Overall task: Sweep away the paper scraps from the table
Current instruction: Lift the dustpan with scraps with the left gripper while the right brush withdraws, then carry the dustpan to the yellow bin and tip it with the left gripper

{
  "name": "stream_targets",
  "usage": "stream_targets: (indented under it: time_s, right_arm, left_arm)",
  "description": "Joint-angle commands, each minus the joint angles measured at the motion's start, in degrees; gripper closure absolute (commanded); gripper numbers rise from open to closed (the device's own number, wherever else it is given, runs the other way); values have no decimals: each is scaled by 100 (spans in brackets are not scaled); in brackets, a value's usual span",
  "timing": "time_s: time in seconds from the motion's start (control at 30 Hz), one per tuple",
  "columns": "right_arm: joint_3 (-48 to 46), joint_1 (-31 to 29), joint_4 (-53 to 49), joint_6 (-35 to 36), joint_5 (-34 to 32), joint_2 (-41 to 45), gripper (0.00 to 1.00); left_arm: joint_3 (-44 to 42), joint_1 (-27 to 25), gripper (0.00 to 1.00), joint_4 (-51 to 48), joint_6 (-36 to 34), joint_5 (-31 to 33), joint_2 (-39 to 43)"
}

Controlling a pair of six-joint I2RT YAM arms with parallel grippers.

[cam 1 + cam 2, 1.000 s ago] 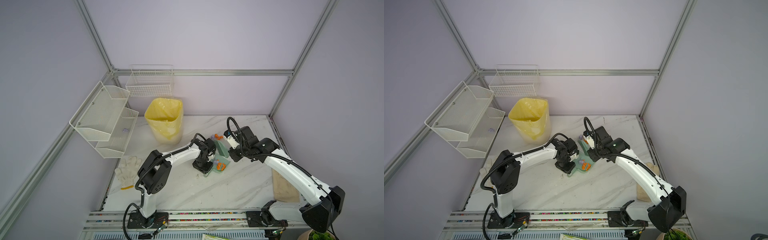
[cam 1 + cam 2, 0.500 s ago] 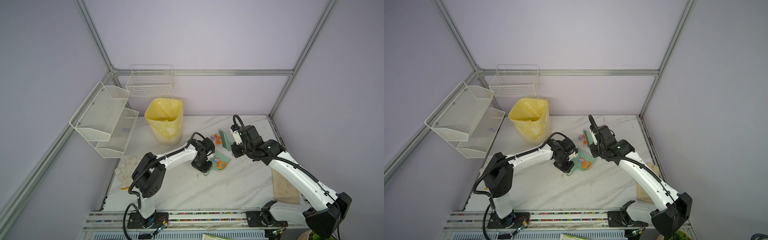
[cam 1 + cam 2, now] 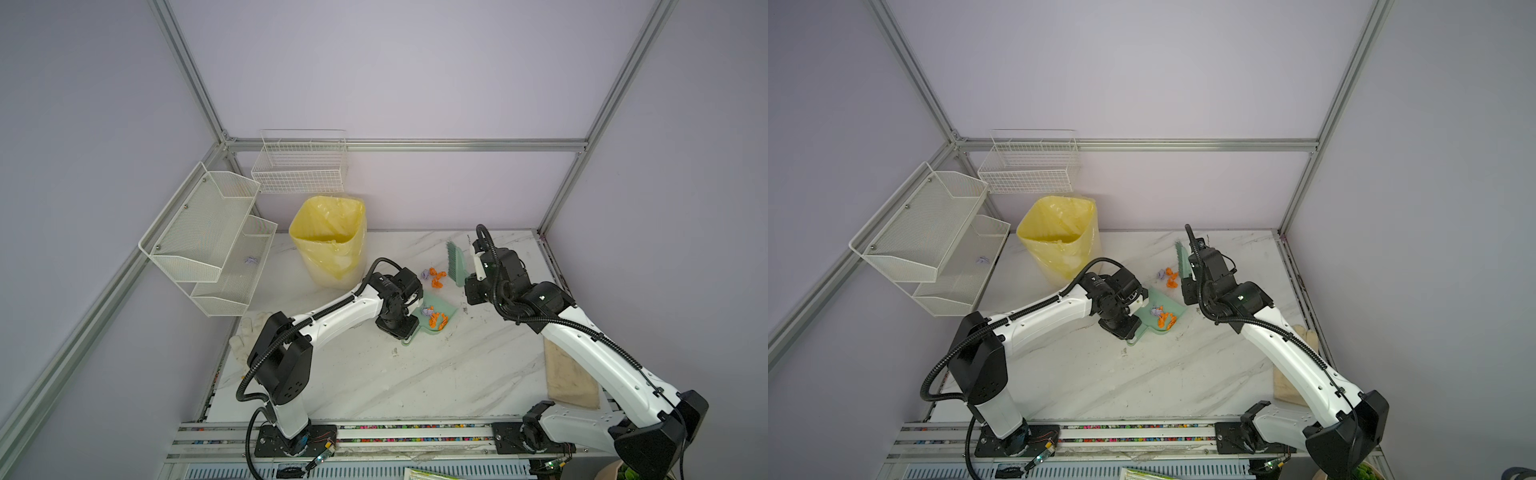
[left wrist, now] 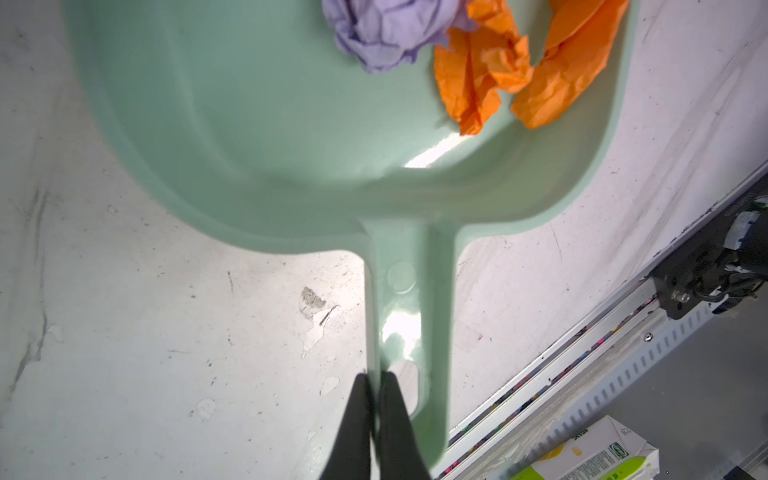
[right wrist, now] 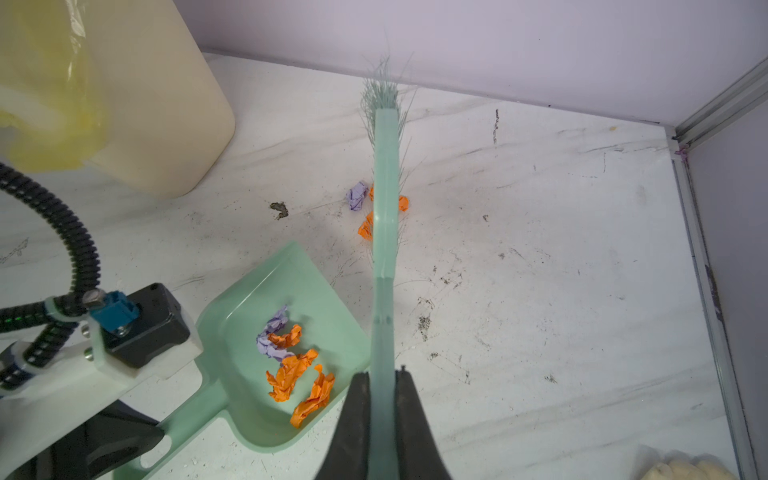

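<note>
Several orange and lilac paper scraps (image 5: pixel 291 361) lie inside the green dustpan (image 5: pixel 232 324) near the middle of the table (image 3: pixel 374 374). My left gripper (image 4: pixel 376 382) is shut on one rim of the dustpan's handle (image 4: pixel 409 316). A few more paper scraps (image 3: pixel 434 276) lie on the table just beyond the pan's open lip. The green brush (image 3: pixel 455 264) stands on their far right side, bristles touching them in the right wrist view. My right gripper (image 5: pixel 382 378) is shut on the brush's handle.
A bin lined with a yellow bag (image 3: pixel 330 241) stands at the back left of the dustpan. White wire shelves (image 3: pixel 208 237) hang on the left wall. A white glove (image 3: pixel 245 336) lies at the table's left edge. A beige cloth (image 3: pixel 571 374) lies at the right edge.
My right arm has carried the brush back from over the dustpan to the far side of the loose scraps. The dustpan and left gripper have shifted a little back and to the left.
</note>
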State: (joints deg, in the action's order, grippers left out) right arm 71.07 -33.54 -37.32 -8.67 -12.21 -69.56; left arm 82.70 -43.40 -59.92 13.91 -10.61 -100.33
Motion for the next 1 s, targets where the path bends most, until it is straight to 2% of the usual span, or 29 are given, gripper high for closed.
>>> stream_targets:
  time_s: [0.0,0.7,0.97]
  right_arm:
    - [-208,40,427,-216,-109,185,100]
    - [-953,63,697,-386,199,905,100]
    - [-1017,58,716,-425,276,966,100]
  left_arm:
    - [564,110,100,-325,-107,197,241]
    - [1580,602,100,-1222,-313,1006,619]
    - [2215,703,100,-1643,-388,1711,597]
